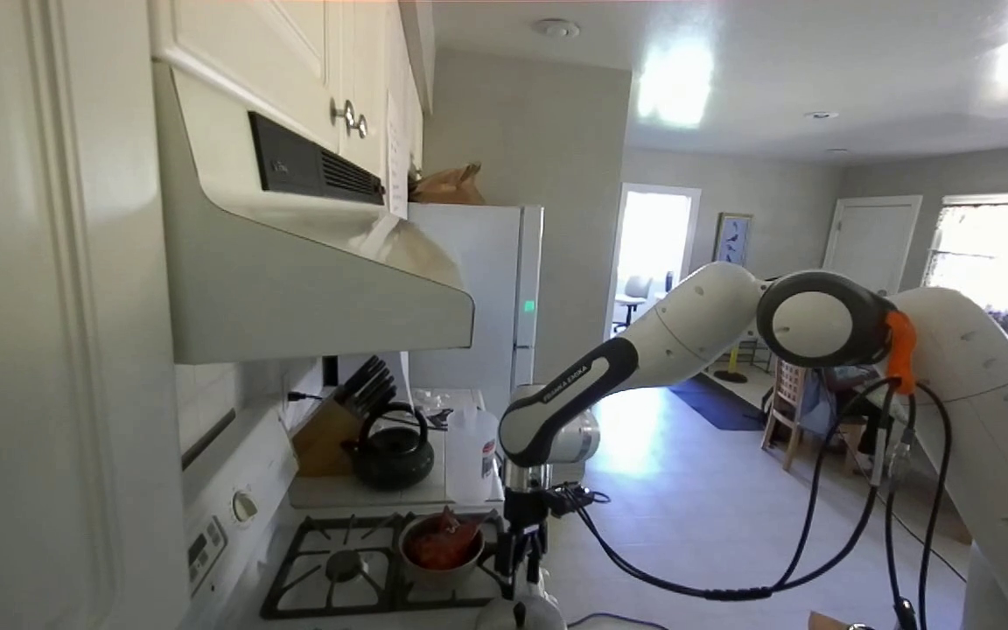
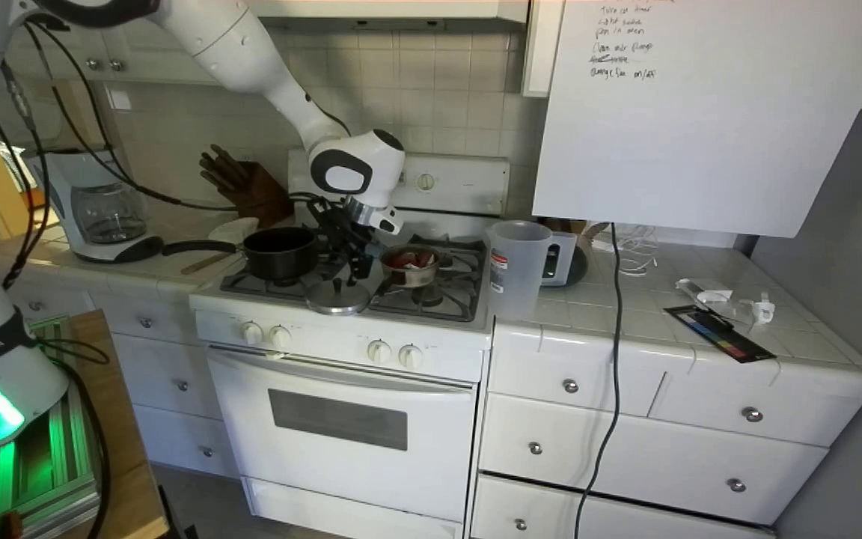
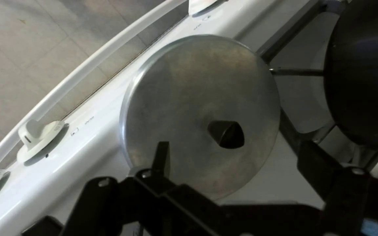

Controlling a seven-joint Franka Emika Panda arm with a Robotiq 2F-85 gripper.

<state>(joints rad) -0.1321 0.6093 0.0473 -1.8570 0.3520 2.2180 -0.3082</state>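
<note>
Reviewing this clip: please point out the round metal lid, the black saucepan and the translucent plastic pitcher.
Round metal lid (image 3: 189, 108): wrist view, on its flat upper face.
Black saucepan (image 2: 279, 263): in an exterior view, on its outer wall.
Translucent plastic pitcher (image 2: 519, 271): in an exterior view, on its body.

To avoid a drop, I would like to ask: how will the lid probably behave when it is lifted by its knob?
The lid looks metallic, so it should stay stiff. Its knob is small against the lid's width, so the lid may tilt or twist.
</note>
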